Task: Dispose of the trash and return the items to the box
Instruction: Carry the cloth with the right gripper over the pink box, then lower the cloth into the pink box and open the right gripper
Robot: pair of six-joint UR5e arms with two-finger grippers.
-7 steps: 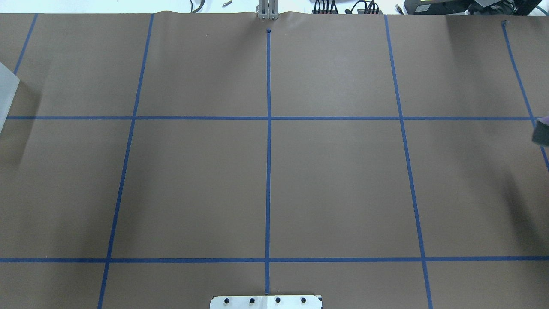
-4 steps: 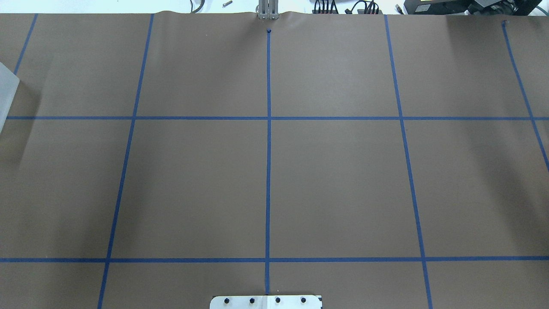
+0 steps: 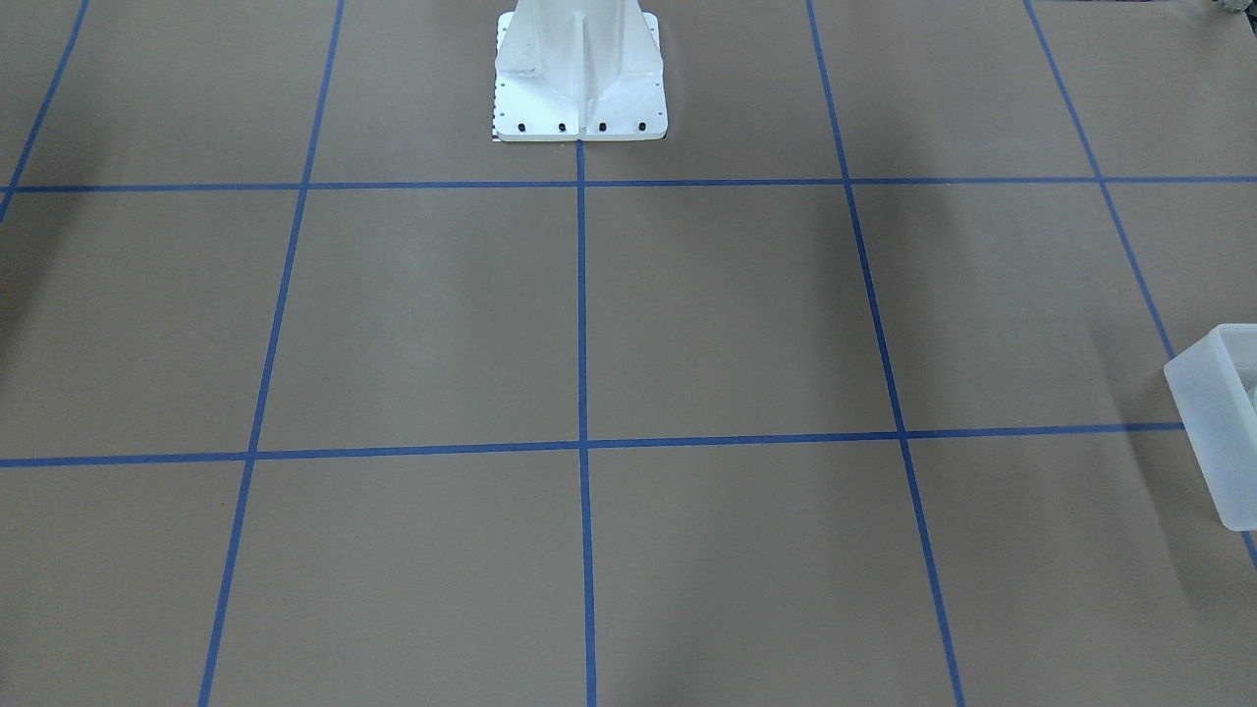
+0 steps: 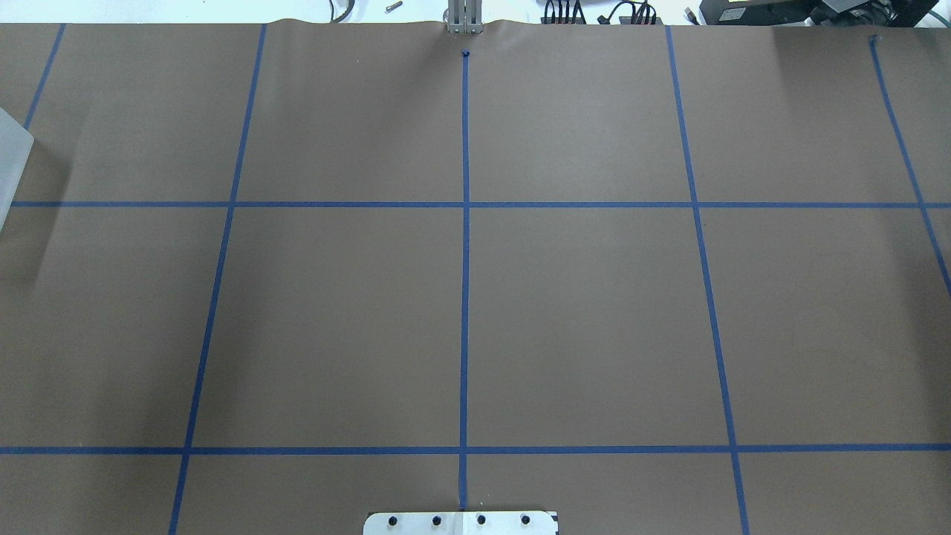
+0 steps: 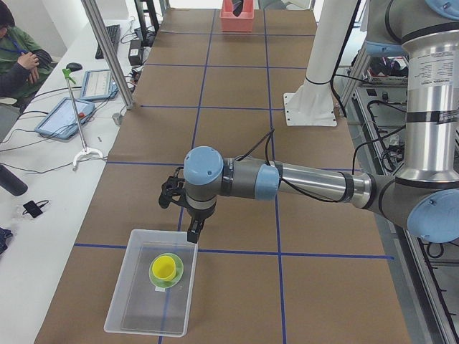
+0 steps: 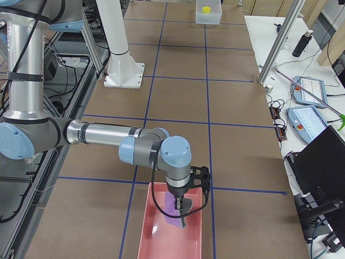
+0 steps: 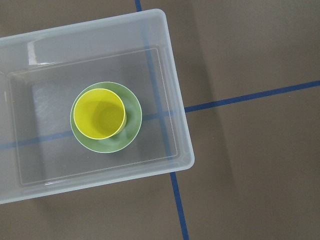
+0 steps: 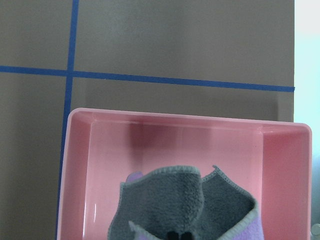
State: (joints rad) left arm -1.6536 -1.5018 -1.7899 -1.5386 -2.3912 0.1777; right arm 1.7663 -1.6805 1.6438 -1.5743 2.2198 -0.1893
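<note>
Cup (image 7: 99, 114) and bowl (image 7: 133, 126) already sit in box (image 7: 176, 100). Right tool (image 8: 175, 234) pinches cloth (image 8: 180, 195) over pink bin (image 8: 190, 120), unreleased; left tool (image 5: 192, 228): empty, but whether open or closed, cannot tell.

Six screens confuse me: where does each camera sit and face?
Front-facing: across the table, facing the base.
Overhead: behind robot, looking down; base edge.
Exterior left: table end; left arm at box.
Exterior right: other end; right arm above pink bin.
Left wrist: down into box, shared with exterior left; no body.
Right wrist: down onto cloth and bin.
</note>
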